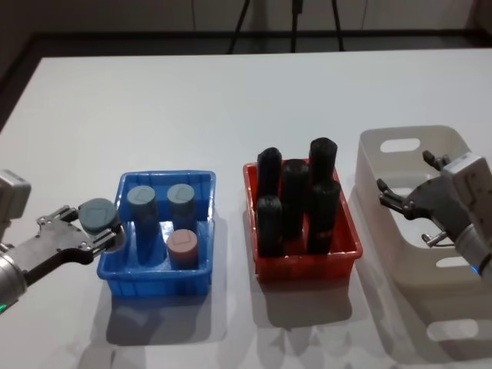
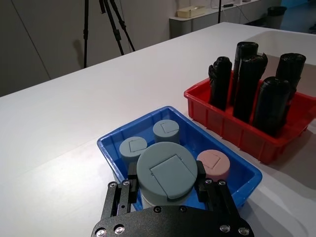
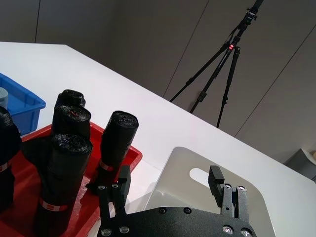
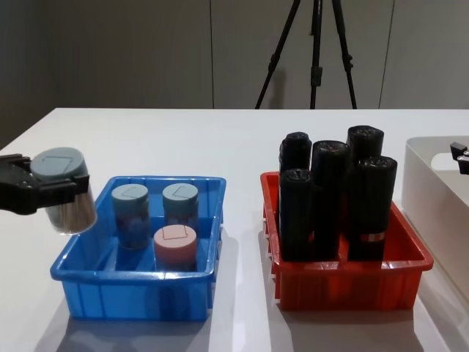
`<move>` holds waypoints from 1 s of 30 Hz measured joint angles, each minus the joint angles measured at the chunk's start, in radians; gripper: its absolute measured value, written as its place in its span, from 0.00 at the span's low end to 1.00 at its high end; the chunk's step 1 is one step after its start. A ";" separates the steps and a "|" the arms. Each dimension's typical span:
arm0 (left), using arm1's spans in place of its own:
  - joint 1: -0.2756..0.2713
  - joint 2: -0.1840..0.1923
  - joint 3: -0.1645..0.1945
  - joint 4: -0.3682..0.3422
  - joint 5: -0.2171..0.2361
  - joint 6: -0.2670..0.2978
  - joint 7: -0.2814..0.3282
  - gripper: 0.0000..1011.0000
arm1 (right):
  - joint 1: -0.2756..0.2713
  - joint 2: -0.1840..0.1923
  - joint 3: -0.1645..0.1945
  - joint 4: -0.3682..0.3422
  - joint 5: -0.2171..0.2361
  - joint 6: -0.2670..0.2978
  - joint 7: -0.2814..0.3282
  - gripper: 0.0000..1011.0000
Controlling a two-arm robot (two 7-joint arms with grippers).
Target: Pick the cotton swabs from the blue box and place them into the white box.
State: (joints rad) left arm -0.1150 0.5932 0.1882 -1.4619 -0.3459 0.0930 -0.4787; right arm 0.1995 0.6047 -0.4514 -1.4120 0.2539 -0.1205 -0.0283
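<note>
While the left gripper (image 1: 100, 228) hung at the left rim of the blue box (image 1: 165, 176), its fingers (image 2: 201, 172) were closed from both sides on a cotton swab tub (image 1: 98, 214) with a grey-blue lid, gripping the clear wall just under the lid. The tub was held upright and raised, with its bottom about level with the box's rim and the white swab tips showing through its side. Just to the right of those fingers and lower down, three more tubs stood upright inside the blue box. Two had grey-blue lids (image 1: 141, 201) (image 1: 181, 198) and stood side by side toward the far wall, and one had a pink lid (image 1: 183, 244) and stood nearer the front wall. Farther right of the left fingers, beside the blue box but not touching it, a red bin (image 1: 307, 268) sat on the white table (image 1: 231, 108), holding five tall black rolls (image 1: 296, 192) packed close together on end. The right gripper (image 3: 168, 180) hovered over the white box (image 1: 442, 131), which stood to the right of the red bin. Its fingers were spread wide apart with nothing between them, their tips pointing toward the box's left wall and the red bin beyond it. The black rolls stood just past those fingertips, and the blue box lay well beyond them.
</note>
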 joint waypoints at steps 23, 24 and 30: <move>0.010 0.041 0.046 -0.054 -0.057 -0.031 -0.059 0.64 | 0.000 0.000 0.000 0.000 0.000 0.000 0.000 0.99; 0.007 0.041 0.050 -0.055 -0.058 -0.032 -0.062 0.64 | 0.000 0.000 0.000 0.000 0.000 0.000 0.000 0.99; -0.009 0.045 0.078 -0.062 -0.072 -0.040 -0.087 0.64 | 0.000 0.000 0.000 0.000 0.000 0.000 0.000 0.99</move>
State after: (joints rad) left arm -0.1244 0.6383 0.2663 -1.5244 -0.4184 0.0527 -0.5656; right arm 0.1995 0.6047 -0.4514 -1.4120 0.2539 -0.1206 -0.0283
